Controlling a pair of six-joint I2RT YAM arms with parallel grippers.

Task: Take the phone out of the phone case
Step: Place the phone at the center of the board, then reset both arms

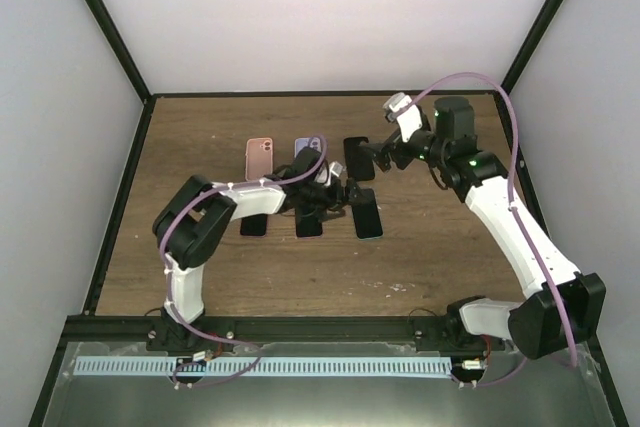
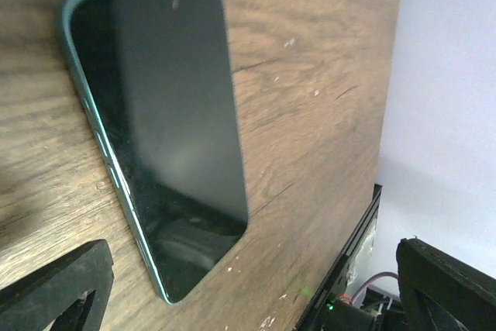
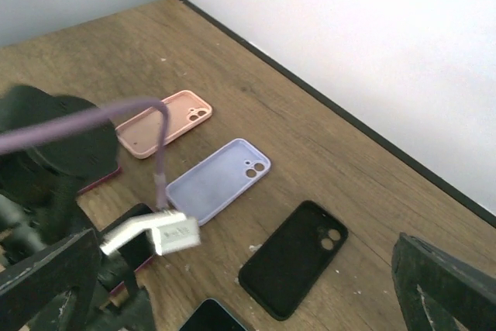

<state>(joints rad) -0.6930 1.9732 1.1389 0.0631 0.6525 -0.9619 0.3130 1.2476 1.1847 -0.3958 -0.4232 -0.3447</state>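
A phone with a dark teal frame [image 2: 159, 129] lies screen up on the wooden table; in the top view it [image 1: 369, 214] is the rightmost of the front row. My left gripper [image 2: 248, 300] is open, its fingers wide apart, hovering just beside the phone's near end and touching nothing; in the top view it [image 1: 340, 195] sits just left of that phone. My right gripper [image 3: 248, 300] is open and empty, hovering above the empty black case [image 3: 294, 257]; in the top view it [image 1: 372, 155] is over the back row. The teal phone's corner [image 3: 213, 317] shows at the bottom edge.
Empty cases lie in the back row: pink [image 1: 260, 157], lavender [image 1: 308, 151], black [image 1: 356, 157]. Two more phones [image 1: 253, 225] [image 1: 309, 225] lie in the front row. The left arm and its purple cable [image 3: 159, 153] cross the right wrist view. A black frame rail [image 2: 353, 253] edges the table.
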